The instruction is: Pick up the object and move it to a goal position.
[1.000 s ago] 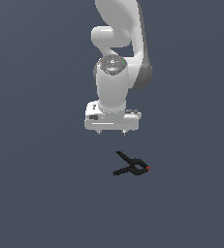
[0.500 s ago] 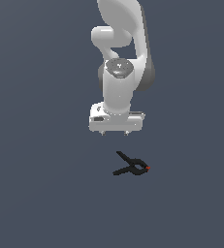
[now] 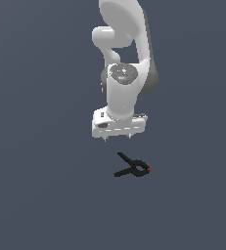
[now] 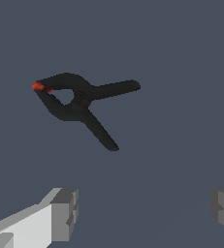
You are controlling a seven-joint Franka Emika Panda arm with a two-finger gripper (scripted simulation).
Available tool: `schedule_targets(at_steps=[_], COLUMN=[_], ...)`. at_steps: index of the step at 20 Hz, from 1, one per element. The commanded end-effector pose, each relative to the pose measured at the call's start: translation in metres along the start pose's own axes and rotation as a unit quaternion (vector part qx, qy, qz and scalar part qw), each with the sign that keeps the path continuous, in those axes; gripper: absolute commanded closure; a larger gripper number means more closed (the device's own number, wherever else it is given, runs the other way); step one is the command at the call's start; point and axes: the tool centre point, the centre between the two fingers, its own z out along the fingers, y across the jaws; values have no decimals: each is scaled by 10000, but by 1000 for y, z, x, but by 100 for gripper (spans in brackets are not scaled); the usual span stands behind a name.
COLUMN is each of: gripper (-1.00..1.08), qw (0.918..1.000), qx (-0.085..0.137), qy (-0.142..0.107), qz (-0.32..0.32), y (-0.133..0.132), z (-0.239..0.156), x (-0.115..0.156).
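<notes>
A flat, matte, slate-blue ground [image 3: 36, 146] fills the exterior view from edge to edge, with no seams, walls or borders showing. The exterior view's left half is bare ground.

Just right of centre, a glossy white robot arm with rounded, smooth segments [image 3: 126, 58] comes down from the top edge. Its wrist ends in a wide, boxy white bar, below which sits the two-fingered gripper [image 3: 117, 138]; only two short grey tips poke out beneath the bar. The gripper hangs in the air, well above the ground and touching nothing.

Below it and a little toward the exterior view's right lies the small black spring clamp with two thin splayed handles and a red-tipped jaw [image 3: 132, 167]. It lies flat on the ground, apart from the gripper. Its handles fan out toward the exterior view's left, and its red tip points toward the exterior view's right. Open ground surrounds it on every side.

In the wrist view, the clamp [image 4: 77, 101] looks smooth and dark, with a rounded loop near its pivot and two tapering handles. The blocky grey fingertips [image 4: 65, 213] stand far apart at the frame's edges, with bare ground between them: the pincer is released, wide, and holds nothing. The clamp lies ahead of the fingers, not between them.
</notes>
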Motion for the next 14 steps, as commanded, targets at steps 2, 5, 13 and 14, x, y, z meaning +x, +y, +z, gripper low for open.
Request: schedule_targets(at_steps=[2, 5, 13, 14], gripper=[-92, -92, -92, -92], qw=[9993, 9968, 9791, 9758], qx=[-8, -14, -12, -10], qy=[-10, -19, -39, -41], qz=[-386, -799, -2035, -2187], y=[-4, -8, -22, -24], z=[5, 11, 28, 30], x=[6, 12, 31, 33])
